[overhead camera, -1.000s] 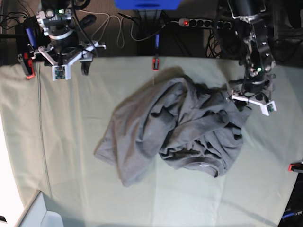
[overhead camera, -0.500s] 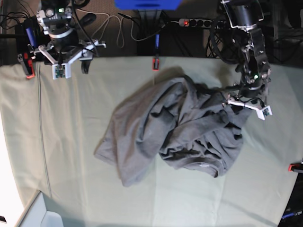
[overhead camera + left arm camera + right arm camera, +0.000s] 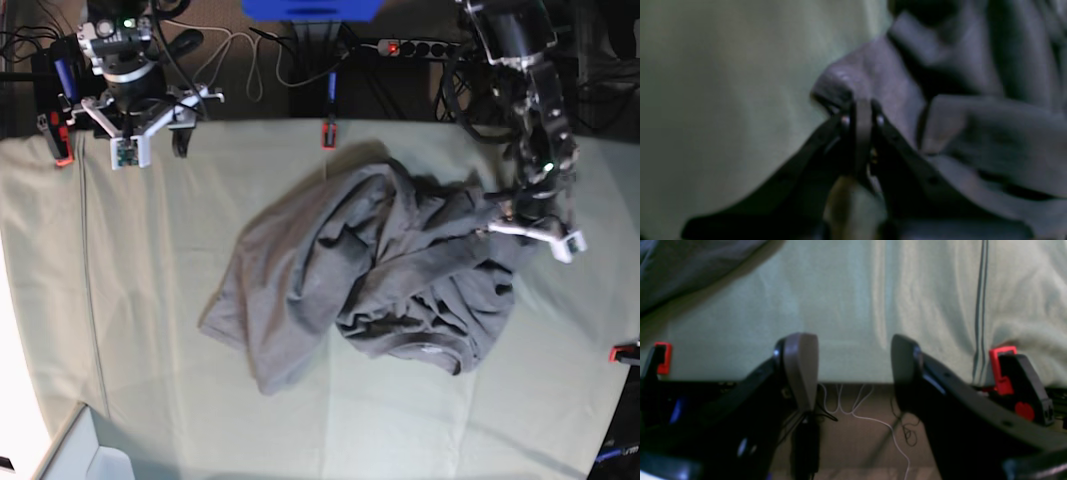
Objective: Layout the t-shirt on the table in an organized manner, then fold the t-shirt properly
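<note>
Left gripper (image 3: 861, 113): jaws pressed together on a fold of the shirt (image 3: 973, 110), pinching dark grey cloth at its edge; pale green table (image 3: 723, 100) to one side of the pinch. View blurred.

Right gripper (image 3: 853, 373): jaws wide apart, nothing between them; fingers (image 3: 800, 366) hang over the table's (image 3: 846, 306) far edge. Red clamps (image 3: 1002, 370) sit on that edge on either side. White cable (image 3: 873, 421) on the floor below. A corner of the shirt (image 3: 683, 270) shows at upper left.

Base view, near to far:
- Table (image 3: 150, 330): pale green cloth with faint creases, bare along the near side.
- Shirt (image 3: 370, 270): crumpled heap right of centre, unfolded, collar edge toward the near right, one flap spread to the near left.
- Left gripper (image 3: 520, 222): at the heap's right rim, in contact with the cloth.
- Red clamp (image 3: 327, 135): middle of the far edge.
- Right gripper (image 3: 150, 125): far left corner, well apart from the shirt.
- Power strip (image 3: 420, 47): beyond the table, red light on.
</note>
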### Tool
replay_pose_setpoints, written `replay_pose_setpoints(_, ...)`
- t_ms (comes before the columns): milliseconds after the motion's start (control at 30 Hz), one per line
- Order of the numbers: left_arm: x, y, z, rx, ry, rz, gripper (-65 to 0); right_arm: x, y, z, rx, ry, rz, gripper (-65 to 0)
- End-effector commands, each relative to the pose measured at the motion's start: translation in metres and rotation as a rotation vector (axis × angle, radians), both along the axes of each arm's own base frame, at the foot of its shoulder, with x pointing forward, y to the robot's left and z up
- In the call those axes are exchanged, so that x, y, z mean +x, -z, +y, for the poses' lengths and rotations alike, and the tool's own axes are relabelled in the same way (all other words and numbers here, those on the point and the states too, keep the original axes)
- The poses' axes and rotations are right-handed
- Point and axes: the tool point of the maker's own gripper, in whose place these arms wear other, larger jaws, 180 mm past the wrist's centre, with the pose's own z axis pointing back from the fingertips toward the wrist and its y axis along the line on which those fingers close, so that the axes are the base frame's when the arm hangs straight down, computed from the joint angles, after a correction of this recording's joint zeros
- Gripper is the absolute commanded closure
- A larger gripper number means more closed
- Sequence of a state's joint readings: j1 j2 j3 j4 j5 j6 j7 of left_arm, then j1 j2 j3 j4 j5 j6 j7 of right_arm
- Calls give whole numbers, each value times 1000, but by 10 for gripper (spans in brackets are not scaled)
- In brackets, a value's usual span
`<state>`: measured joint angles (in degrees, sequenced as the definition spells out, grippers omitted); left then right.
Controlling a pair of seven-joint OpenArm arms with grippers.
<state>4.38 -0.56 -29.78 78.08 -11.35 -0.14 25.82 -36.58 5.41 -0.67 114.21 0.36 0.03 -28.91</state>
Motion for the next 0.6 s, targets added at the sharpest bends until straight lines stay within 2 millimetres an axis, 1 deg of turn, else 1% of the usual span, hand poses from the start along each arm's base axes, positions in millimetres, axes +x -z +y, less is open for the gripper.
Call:
replay_pose_setpoints(0,0,-24,15,47,-33,-64,-1,5,-8,-1,-11,-18,-33,-353)
replay_pose_setpoints(33,-7,-36,23,61,-62,-91,-1,10,-10,3,-4,-26,-46,-353)
replay_pose_setpoints(133,-34,-69,57,131,-159,-149,-1,16,-13,6,-3,-38,-62,-353)
replay_pose_setpoints(167,-42,-75,66,151,-184,-153,-1,17,-13,10,3,-48,-64,-353)
replay_pose_setpoints(233,-55,-78,82,167,-225,-151,-1,22,-15,19,18,-67,-77,-353)
replay_pose_setpoints(300,-66,-79,94,146,-272,-164,-1,25,-17,30,32,-98,-85,-353)
replay_pose_setpoints(367,-75,-84,107,136,-301,-180,-1,29,-19,48,53,-153,-98,-356)
replay_pose_setpoints(400,-76,-83,109,124,-304,-186,-1,32,-21,56,60,-181,-106,-359)
replay_pose_setpoints(467,-82,-75,110,88,-311,-178,-1,37,-22,74,79,-235,-118,-359)
replay_pose_setpoints(533,-85,-70,111,62,-317,-176,-1,47,-23,92,96,-283,-135,-359)
replay_pose_setpoints(567,-87,-66,112,56,-323,-169,-1,52,-24,98,101,-296,-143,-359)
